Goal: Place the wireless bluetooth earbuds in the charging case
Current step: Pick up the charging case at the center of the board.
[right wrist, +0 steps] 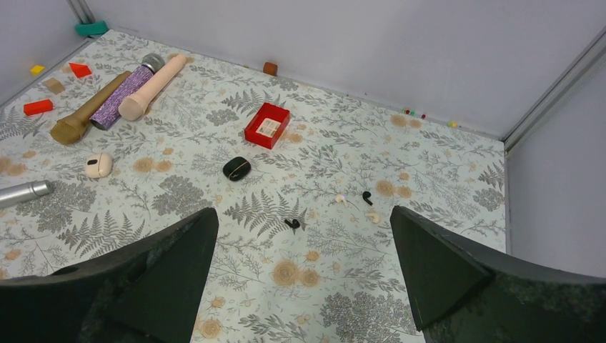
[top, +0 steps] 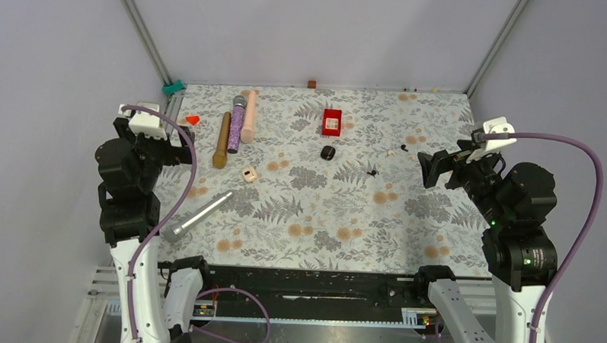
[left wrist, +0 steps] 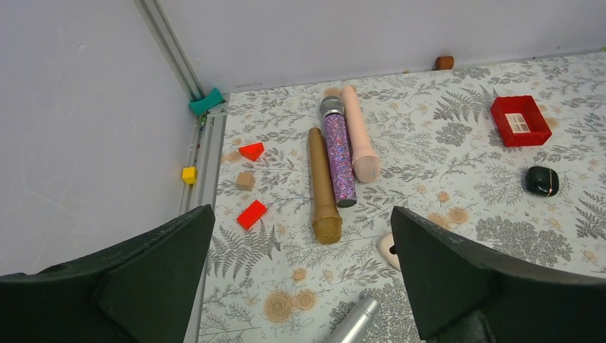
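Left end effector (left wrist: 301, 214) hangs over the left side of the table (top: 307, 210), jaws spread wide, holding nothing. Right end effector (right wrist: 304, 214) is the same: jaws wide apart, empty, raised over the right side. Four earbuds lie loose on the table, right of centre. First black earbud (right wrist: 291, 224) is nearest the middle. Second black earbud (right wrist: 366, 196) is further right and back, with one whitish earbud (right wrist: 341, 199) just beside it and the other whitish earbud (right wrist: 373, 216) near. Black charging case (right wrist: 236, 168) sits apart from them, toward the centre, in front of a red box (right wrist: 267, 125). Whitish charging case (right wrist: 98, 165) lies well to the left, near three microphones (left wrist: 336, 161) lying side by side. None of the earbuds is in a case.
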You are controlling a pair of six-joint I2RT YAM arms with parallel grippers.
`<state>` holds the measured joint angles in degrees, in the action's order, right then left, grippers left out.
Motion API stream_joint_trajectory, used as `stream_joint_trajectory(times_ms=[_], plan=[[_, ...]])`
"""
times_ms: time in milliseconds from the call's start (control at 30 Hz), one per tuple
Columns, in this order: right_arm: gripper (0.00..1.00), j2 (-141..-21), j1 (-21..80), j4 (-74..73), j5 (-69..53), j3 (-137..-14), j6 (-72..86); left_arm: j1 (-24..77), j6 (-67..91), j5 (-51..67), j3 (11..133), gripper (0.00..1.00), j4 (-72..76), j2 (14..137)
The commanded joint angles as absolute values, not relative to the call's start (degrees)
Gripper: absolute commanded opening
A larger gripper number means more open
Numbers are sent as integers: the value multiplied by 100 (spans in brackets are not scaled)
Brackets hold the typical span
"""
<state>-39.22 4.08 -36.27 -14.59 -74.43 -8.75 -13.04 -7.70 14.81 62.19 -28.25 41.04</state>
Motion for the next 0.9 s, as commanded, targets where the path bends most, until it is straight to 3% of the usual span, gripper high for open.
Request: stream_joint_trajectory(times_ms=[0,567,867], plan=[[99,-3922,439,-3301,-1579,-7394,-962,-1302,-941,1841,6247,99,-2661,4300],[99,-3914,439,-2991,-1534,-7113,-1013,114,-1508,91,6690,99,-2978,5622],[98,-4261,439,-3789,-2353,-7635,-897,246,-1623,225,6844,99,-2819,6350]])
